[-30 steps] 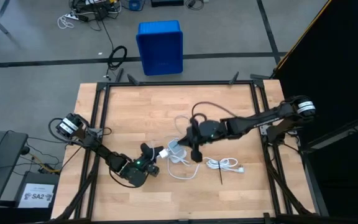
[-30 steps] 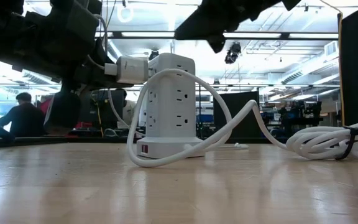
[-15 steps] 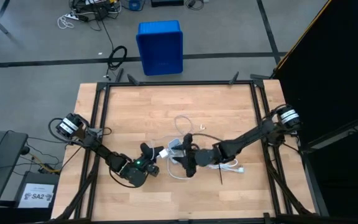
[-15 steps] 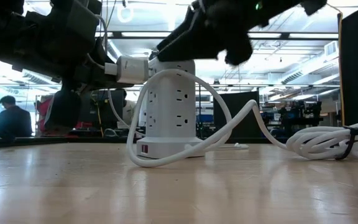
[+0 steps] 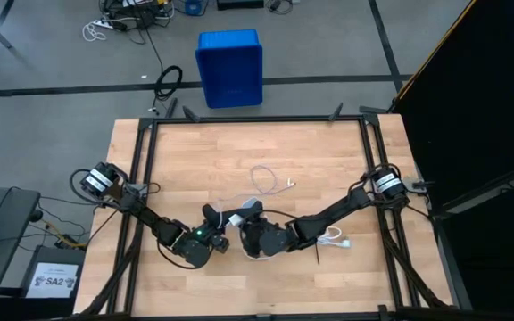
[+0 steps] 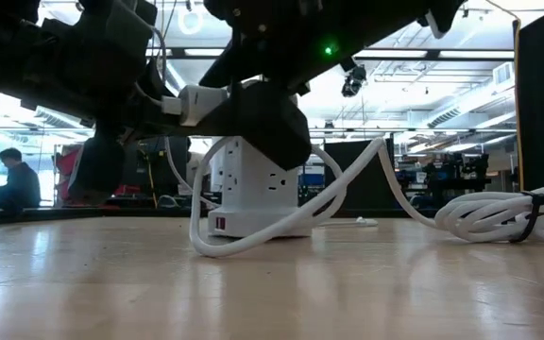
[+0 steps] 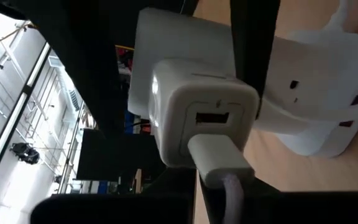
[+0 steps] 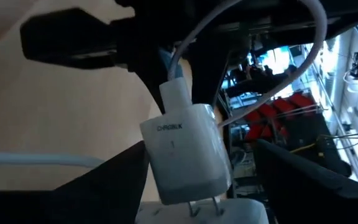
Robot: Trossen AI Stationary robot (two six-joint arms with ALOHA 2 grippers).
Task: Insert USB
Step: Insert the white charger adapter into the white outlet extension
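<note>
- Since a second ago the right arm has moved a little left, nearer and lower, and the right gripper point(image 5: 259, 239) now sits over the power strip tower point(image 6: 253, 184), just right of the left gripper point(image 5: 211, 234).
- Its fingers have gone from pressed together to spread, one to each side of the charger block in the right wrist view; they seem set to steady the tower or the block, and they pinch nothing yet.
- Left fingers point(image 7: 253, 43) are pressed tight at the thin cable's plug in the charger block point(image 7: 197, 118), which sits at the tower's top with its port facing outward.
- One plug of the USB point(image 7: 219, 158) already sits in that block below its free port; the thin cable's other end point(image 5: 270, 181) lies loose on the desk, farther back.
- Bundled thick cord point(image 6: 499, 215) lies to the right, clear of the work.
</note>
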